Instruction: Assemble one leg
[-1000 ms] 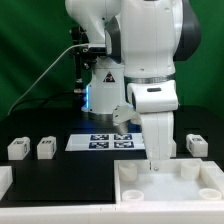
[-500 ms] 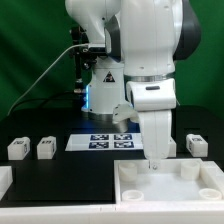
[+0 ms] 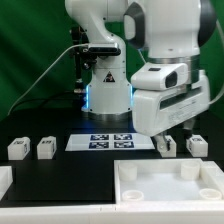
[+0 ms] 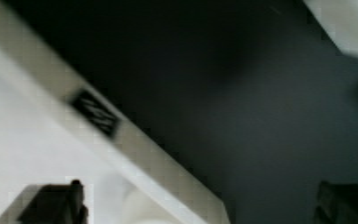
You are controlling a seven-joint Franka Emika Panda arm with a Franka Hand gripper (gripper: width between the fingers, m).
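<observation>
Gripper [image 3: 175, 133] hangs above the worktop [image 3: 70, 170] at ext view's right, clear of the surface. Fingers spread wide w/ nothing btwn them; wrist view shows the same [image 4: 199, 205], both dark fingers [image 4: 51, 203] far apart, empty gap.

Four legs, all loose on worktop in a rough row:
- outer left leg [image 3: 17, 148] & inner left leg [image 3: 45, 148], side by side at ext view's left, apart from each other
- inner right leg [image 3: 166, 145], just below/behind the gripper, partly hidden; can't tell if touched
- outer right leg [image 3: 198, 145], near it, at ext view's right

Marker board [image 3: 110, 141] lies flat btwn the two pairs. Large white square part [image 3: 150, 166] w/ raised rim sits at front, below the gripper, no leg seen in it.

Wrist view blurred: a white tagged strip [image 4: 96, 112] runs diagonally over dark worktop; can't tell which part it is
</observation>
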